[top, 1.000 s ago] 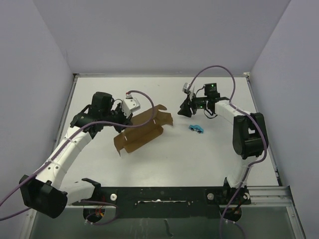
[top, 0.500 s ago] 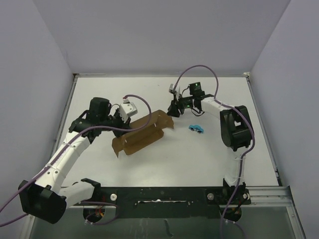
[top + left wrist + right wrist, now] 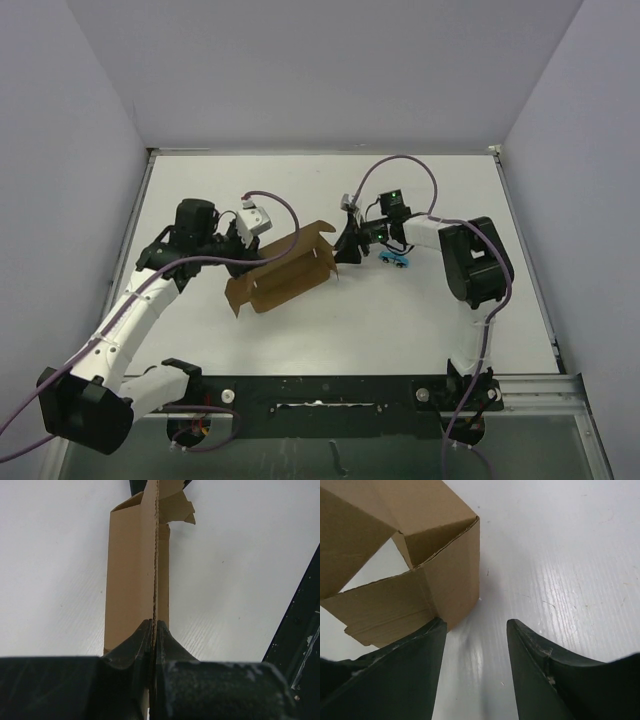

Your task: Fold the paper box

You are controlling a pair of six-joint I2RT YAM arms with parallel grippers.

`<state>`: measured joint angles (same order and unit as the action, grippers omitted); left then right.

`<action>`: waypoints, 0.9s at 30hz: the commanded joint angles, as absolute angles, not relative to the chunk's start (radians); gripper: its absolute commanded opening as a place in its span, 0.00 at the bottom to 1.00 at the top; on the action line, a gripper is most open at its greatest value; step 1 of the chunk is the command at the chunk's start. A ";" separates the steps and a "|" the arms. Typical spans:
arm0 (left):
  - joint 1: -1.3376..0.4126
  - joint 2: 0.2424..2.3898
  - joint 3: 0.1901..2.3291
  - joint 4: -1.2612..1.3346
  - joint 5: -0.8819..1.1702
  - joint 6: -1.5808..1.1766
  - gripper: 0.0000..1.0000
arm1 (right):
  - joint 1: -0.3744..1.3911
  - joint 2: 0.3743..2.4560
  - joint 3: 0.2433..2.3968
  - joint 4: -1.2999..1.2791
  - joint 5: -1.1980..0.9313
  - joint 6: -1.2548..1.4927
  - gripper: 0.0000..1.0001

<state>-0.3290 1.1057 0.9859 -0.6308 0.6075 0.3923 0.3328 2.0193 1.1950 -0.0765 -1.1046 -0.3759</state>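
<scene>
The paper box (image 3: 285, 272) is a brown cardboard piece, partly folded into an open trough, lying mid-table. My left gripper (image 3: 266, 248) is shut on its upright wall at the left end. The left wrist view shows the fingers (image 3: 154, 623) pinching the cardboard edge (image 3: 131, 570), which runs away from the camera. My right gripper (image 3: 344, 246) sits low at the box's right end, open. In the right wrist view its jaws (image 3: 476, 623) stand apart over bare table. The left finger (image 3: 410, 660) rests against the box's end flap (image 3: 447, 575).
A tiny blue object (image 3: 396, 259) lies on the white table (image 3: 400, 320) just right of the right gripper, under its wrist. Grey walls enclose the table on three sides. A black rail (image 3: 330, 390) with the arm bases runs along the near edge.
My right gripper has moved left and nearer, from beside the blue object to the box's right end, and its jaws have spread wider. The left gripper keeps its pinch; the box shifted slightly.
</scene>
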 commanded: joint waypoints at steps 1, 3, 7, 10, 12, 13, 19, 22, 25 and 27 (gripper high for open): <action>-0.320 1.058 0.962 -0.561 0.702 0.372 0.00 | 0.329 1.926 1.173 0.056 -1.175 -0.350 0.54; -0.318 1.057 0.954 -0.557 0.722 0.372 0.00 | 0.333 1.918 1.148 0.096 -1.183 -0.345 0.56; -0.316 1.049 0.942 -0.553 0.735 0.370 0.00 | 0.337 1.892 1.091 0.169 -1.187 -0.337 0.60; -0.311 1.039 0.929 -0.541 0.751 0.366 0.00 | 0.336 1.875 1.058 0.209 -1.186 -0.330 0.62; -0.306 1.030 0.922 -0.530 0.774 0.363 0.00 | 0.336 1.872 1.041 0.240 -1.185 -0.315 0.62; -0.302 1.024 0.918 -0.525 0.783 0.359 0.00 | 0.335 1.873 1.034 0.253 -1.182 -0.305 0.62; -0.291 0.999 0.890 -0.505 0.830 0.358 0.00 | 0.333 1.878 1.030 0.290 -1.156 -0.273 0.62; -0.290 1.006 0.889 -0.507 0.829 0.355 0.00 | 0.338 1.872 1.009 0.335 -1.157 -0.261 0.62; -0.289 1.030 0.898 -0.516 0.818 0.352 0.00 | 0.340 1.870 0.983 0.407 -1.156 -0.230 0.62; -0.289 1.046 0.903 -0.520 0.801 0.351 0.00 | 0.347 1.872 0.967 0.447 -1.140 -0.223 0.64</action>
<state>-0.2928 1.0271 0.8829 -0.5632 0.7765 0.3542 0.3344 1.9221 0.9936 0.3035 -1.1439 -0.2516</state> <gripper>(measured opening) 0.016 0.622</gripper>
